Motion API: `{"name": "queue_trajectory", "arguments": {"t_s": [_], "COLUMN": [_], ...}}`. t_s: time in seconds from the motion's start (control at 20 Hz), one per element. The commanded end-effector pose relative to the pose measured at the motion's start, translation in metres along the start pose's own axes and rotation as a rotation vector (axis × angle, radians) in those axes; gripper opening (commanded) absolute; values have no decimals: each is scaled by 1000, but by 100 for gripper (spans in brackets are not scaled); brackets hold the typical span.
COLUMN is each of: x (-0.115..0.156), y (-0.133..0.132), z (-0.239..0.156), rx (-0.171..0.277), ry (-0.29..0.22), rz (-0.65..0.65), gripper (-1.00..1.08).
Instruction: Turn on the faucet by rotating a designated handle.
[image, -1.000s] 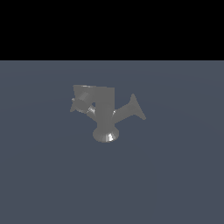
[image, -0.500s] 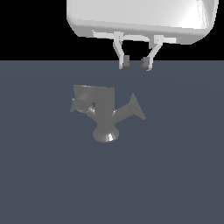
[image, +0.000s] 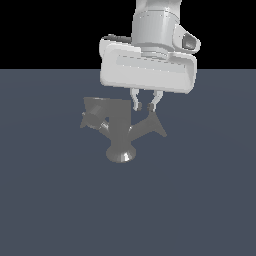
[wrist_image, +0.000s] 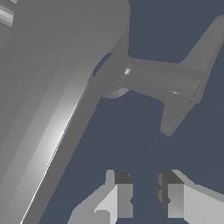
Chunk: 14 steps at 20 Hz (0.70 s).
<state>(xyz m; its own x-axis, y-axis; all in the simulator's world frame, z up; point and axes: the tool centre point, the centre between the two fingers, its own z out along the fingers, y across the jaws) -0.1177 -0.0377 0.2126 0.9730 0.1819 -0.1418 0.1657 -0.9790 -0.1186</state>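
One dull-grey metallic faucet (image: 120, 134) stands on the flat slate-blue tabletop (image: 200, 200), upright on a round flared foot, with a flat boxy slab part (image: 107, 114) reaching toward the exterior view's left. The grey handle with the pointed triangular fan-like end (image: 151, 125) branches off the stem toward the exterior view's right. The white robot gripper (image: 144, 106) hangs from a broad white wrist body, its tips just above and close to the handle's upper point in the exterior view. The jaws are spread a little with a narrow gap between the dark-tipped fingers (wrist_image: 124, 192), and nothing is pinched between them. In the wrist view, the handle (wrist_image: 175, 85) lies apart from the fingertips, with bare tabletop between.
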Motion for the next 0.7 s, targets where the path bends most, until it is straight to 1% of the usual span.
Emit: {"name": "queue_trajectory", "arguments": {"t_s": [0.0, 0.05, 0.1, 0.15, 0.2, 0.25, 0.3, 0.35, 0.4, 0.45, 0.5, 0.55, 0.6, 0.65], "x": [31, -21, -10, 31, 31, 92, 77, 121, 102, 93, 102, 114, 126, 135], "y": [37, 3, 7, 11, 11, 76, 37, 0, -32, -72, -81, -86, -86, -75], "z": [2, 44, 68, 43, 42, 33, 33, -13, -48, 6, 8, 1, -3, -7], "rx": [39, 62, 73, 89, 89, 44, -1, -38, -75, -9, 14, 12, -32, -11], "ry": [92, -6, -55, 38, 40, 56, 72, 148, 224, 163, 185, 222, 238, 276], "rz": [68, 74, 77, 41, 41, -47, -135, -189, -243, -285, -290, -332, -406, -351], "gripper": [48, 2, 2, -14, -14, -74, -74, -67, -67, -79, -11, -72, -83, -69]}}
